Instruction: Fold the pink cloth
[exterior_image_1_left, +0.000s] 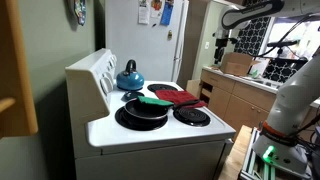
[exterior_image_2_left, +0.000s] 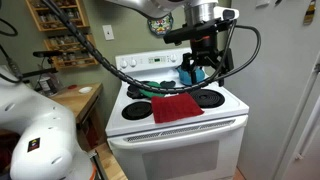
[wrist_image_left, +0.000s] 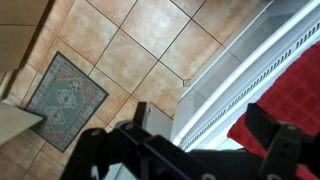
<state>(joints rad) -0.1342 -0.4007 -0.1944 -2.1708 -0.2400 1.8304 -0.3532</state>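
While the red cloth (exterior_image_2_left: 177, 107) lies spread flat at the near middle of the stovetop (exterior_image_2_left: 130, 120) | we note fingers (wrist_image_left: 285, 150) apart, holding nothing, hanging well above | our reading: fold not begun; flat spread leaves a near edge free to pinch.

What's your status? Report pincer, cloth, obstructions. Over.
Pincer open, empty, high up by the stove's front edge. Red cloth flat on stovetop, unfolded. Frying pan close beside cloth; nothing lying on the cloth.

arm (exterior_image_2_left: 35, 135): white glossy rounded shells | gripper (exterior_image_2_left: 202, 68): blk | cables (exterior_image_2_left: 118, 68): blk, thick
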